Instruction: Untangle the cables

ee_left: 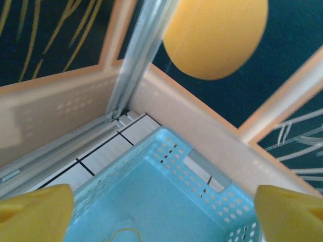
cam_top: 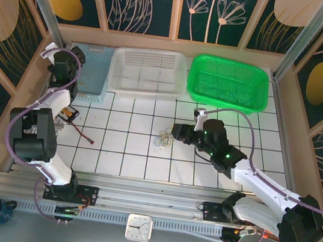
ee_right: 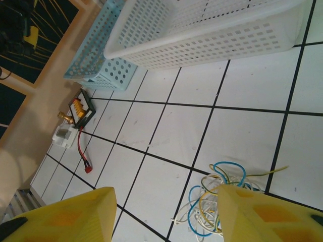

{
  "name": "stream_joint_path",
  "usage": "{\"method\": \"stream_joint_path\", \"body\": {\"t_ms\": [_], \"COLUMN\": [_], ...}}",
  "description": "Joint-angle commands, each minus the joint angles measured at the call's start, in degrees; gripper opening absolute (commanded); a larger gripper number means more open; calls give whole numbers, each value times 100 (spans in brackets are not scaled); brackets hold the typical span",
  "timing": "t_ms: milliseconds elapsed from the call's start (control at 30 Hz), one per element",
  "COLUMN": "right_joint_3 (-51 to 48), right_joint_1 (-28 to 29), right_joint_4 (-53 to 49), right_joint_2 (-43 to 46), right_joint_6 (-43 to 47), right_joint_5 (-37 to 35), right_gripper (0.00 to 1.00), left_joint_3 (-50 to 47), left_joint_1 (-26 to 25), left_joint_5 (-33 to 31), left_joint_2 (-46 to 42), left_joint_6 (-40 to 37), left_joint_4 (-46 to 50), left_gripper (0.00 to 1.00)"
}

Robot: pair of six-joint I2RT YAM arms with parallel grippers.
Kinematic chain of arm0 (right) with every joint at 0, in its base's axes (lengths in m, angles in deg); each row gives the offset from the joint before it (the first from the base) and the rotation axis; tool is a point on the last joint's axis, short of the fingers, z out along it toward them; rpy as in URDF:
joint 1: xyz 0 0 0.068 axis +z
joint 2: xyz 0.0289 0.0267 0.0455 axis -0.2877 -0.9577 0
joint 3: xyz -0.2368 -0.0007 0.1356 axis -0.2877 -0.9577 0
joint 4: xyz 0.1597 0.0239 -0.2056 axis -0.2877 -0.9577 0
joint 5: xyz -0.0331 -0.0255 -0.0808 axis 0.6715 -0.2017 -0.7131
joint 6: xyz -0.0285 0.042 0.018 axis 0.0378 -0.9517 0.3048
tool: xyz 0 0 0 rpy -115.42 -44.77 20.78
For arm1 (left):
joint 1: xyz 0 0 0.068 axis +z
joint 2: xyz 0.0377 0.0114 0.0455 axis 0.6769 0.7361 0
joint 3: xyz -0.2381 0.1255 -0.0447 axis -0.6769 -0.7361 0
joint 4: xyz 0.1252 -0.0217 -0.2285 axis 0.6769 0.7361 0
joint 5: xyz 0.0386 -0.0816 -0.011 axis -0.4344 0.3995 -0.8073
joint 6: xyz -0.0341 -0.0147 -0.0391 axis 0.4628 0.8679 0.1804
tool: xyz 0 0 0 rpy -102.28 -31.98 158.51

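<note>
Evidently poised for a pick, the right gripper (ee_right: 164, 217) hangs half-open beside the cables (cam_top: 162, 138) — a loose tangle (on the tiles) before the white basket (cam_top: 153, 54) — while the left gripper (ee_left: 161, 214) waits wide-open beside the light blue basket.

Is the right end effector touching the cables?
Cannot tell. Right wrist view: the right end effector has one finger overlapping the cables, hiding any contact or gap.
</note>
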Motion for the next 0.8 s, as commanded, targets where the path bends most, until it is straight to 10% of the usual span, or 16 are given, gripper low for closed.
{"method": "stream_joint_path", "body": {"t_ms": [0,467,767], "right_joint_3": [-76,-10,-331], "right_joint_1": [36,25,30], "right_joint_4": [-50,-242,44], "right_joint_2": [115,-197,-603], "right_joint_6": [105,292,135], "right_joint_5": [-183,-444,-263], "right_gripper": [56,56,55], "left_joint_3": [152,-729,-1730], "left_joint_1": [22,-85,-1021], "left_joint_5": [456,2228,2564], "left_joint_2": [-181,-1096,-2371], "left_joint_6": [-214,425,770], "left_joint_4": [-134,-614,-401], "left_gripper": [99,99,99]}}
